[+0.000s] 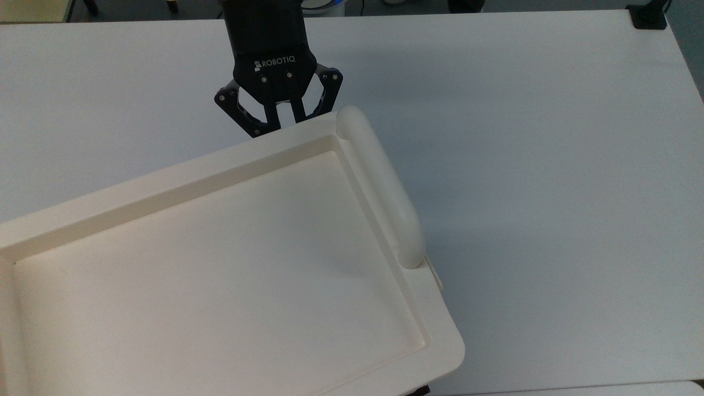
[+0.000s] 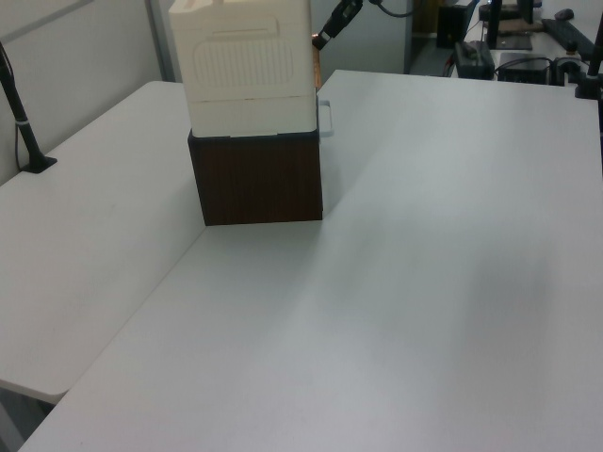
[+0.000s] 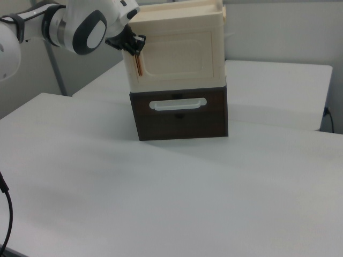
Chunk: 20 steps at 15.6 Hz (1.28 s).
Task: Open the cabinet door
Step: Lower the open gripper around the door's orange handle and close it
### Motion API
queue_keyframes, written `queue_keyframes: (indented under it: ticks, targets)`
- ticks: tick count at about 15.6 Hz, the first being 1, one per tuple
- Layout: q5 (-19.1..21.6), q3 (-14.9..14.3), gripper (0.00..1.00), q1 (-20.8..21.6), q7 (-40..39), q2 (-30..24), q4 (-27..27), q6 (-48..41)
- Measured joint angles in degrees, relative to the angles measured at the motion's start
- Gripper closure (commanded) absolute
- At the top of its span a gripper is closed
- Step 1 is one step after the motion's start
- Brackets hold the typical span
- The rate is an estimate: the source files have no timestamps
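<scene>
The cream-white cabinet [image 2: 250, 75] stands on a dark brown base [image 3: 179, 115]. The cabinet door [image 3: 177, 53] is the flat panel facing the right view, and it lies flush with the body. My gripper [image 3: 135, 49] is at the right view's left edge of the door, near its top, where a thin brown strip runs down the edge. In the top view my gripper [image 1: 279, 125] sits at the far rim of the recessed cabinet top [image 1: 220, 264], beside the end of the rounded bar handle [image 1: 379, 181]. Its fingers are drawn close together, with the tips hidden below the rim.
The base has a white drawer handle [image 3: 177, 104] under the door. White table [image 1: 550, 165] spreads wide around the cabinet, with a seam between two tabletops [image 2: 188, 254]. A black clamp [image 1: 649, 16] sits on the far corner. The arm [image 2: 337, 19] reaches in from behind the cabinet.
</scene>
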Motion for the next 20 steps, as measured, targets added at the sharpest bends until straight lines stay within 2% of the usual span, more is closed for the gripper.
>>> queue_keyframes:
  ticks: [14,20]
  targets:
    - [0.1,0.0,0.93,-0.2,-0.7,-0.2,-0.1,-0.3]
    - [0.5,0.1,0.91,-2.7,-0.7,-2.7,-0.3,-8.2]
